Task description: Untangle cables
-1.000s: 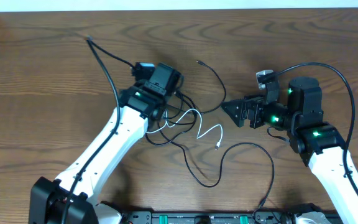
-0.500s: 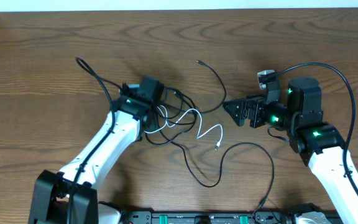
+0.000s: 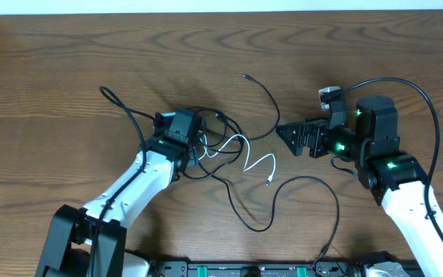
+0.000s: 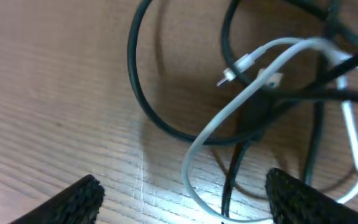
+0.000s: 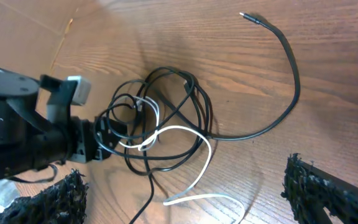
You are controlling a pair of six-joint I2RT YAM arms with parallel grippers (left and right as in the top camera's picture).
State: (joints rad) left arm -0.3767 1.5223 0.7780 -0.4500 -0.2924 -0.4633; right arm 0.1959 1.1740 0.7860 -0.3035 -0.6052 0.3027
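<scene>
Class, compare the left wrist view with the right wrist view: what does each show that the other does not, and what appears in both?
Left wrist only: a close look at the plug with its bare metal tip, seen between the open fingers of the left gripper.
Right wrist only: the whole tangle at once, the left arm at its edge, and a black cable's free end curving away from the heap.
Both: the white cable crossing black cable loops on the wooden table.
</scene>
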